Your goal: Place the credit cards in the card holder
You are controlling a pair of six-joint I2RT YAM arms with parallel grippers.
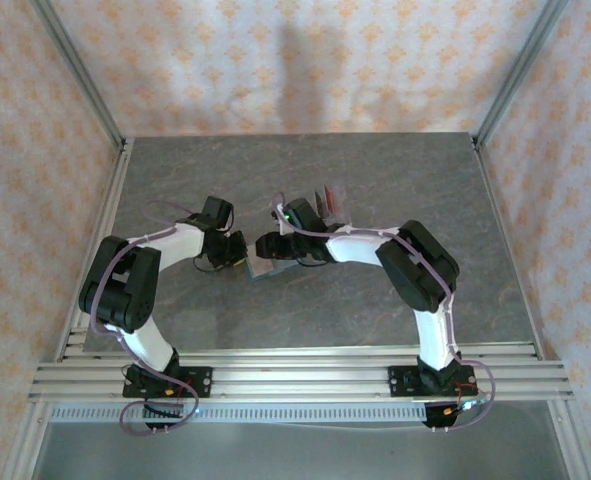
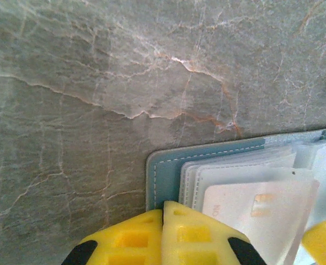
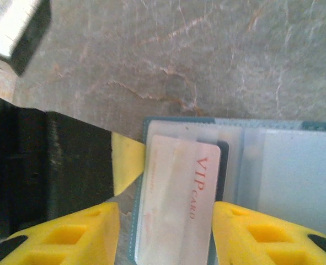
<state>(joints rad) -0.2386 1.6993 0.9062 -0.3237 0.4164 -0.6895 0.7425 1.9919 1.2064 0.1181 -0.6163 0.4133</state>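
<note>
The teal card holder (image 1: 260,268) lies open on the table between both arms, its clear sleeves up. A pale pink card (image 3: 179,199) with red "VIP CARD" lettering lies along the sleeves at the holder's (image 3: 179,122) left end. I cannot tell how far it sits inside a sleeve. My right gripper (image 3: 165,208) is open, one yellow finger on each side of the card. My left gripper (image 2: 164,205) is shut, its tip resting on the corner of the holder's teal cover (image 2: 165,171), beside the same card (image 2: 251,204).
A clear plastic rack (image 1: 331,203) with something reddish in it stands just behind the right wrist. The left gripper's black body (image 3: 41,165) and a yellow finger (image 3: 127,160) sit close to the holder's left edge. Bare marbled table (image 1: 395,170) extends around the arms.
</note>
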